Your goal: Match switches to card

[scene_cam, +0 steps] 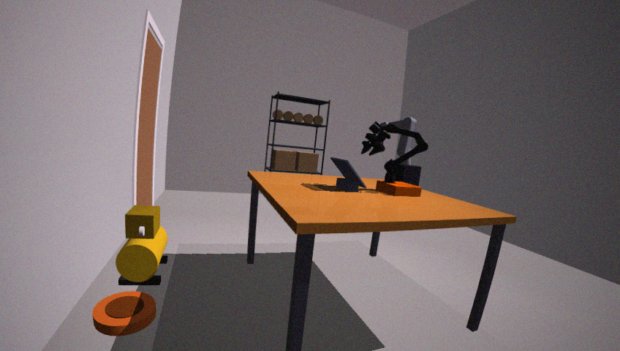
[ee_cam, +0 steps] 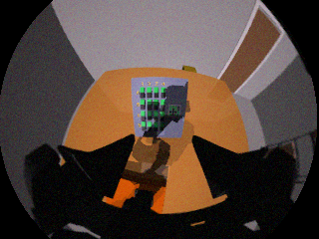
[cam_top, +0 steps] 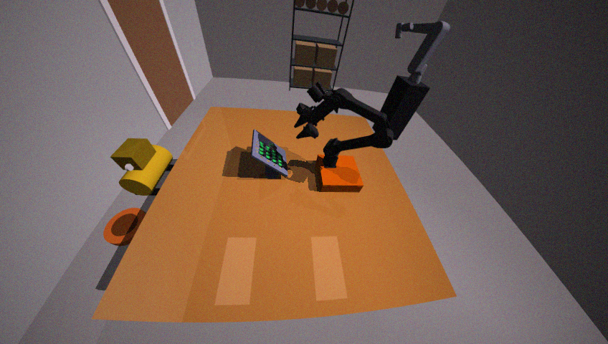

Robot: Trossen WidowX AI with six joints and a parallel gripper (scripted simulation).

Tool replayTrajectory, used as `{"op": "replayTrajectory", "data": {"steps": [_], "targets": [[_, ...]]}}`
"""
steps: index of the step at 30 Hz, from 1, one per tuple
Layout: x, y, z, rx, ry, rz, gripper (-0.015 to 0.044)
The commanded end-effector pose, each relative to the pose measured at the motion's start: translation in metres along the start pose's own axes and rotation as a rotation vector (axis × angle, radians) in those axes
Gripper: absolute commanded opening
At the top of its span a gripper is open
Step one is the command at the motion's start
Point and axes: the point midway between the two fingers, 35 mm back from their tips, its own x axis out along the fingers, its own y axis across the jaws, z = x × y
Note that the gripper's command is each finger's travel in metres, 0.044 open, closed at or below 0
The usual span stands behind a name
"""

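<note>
The tilted blue-grey panel stands on a dark block on the table. It bears a grid of green and dark grey rocker switches. The small card lies right of the grid in the wrist view, in shadow; its green and dark squares are too small to read surely. A shadow also covers part of the grid's nearer right corner, so the raised halves there are unclear. My gripper is open and empty, above the panel's arm side, touching nothing.
The orange base block carries the arm on the wooden table. A grey post-like arm on a black box stands behind it. A yellow tank and an orange ring are on the floor. A shelf stands at the back.
</note>
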Motion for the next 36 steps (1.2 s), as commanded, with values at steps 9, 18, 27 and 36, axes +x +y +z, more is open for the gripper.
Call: {"op": "replayTrajectory", "data": {"steps": [9, 18, 27, 36], "targets": [[0.047, 0.016, 0.030, -0.004, 0.018, 0.003, 0.0164], [0.090, 0.066, 0.058, 0.010, -0.029, 0.012, 0.0000], [0.125, 0.066, 0.058, 0.010, -0.056, 0.012, 0.0000], [0.138, 0.066, 0.058, 0.010, -0.057, 0.012, 0.0000]]}}
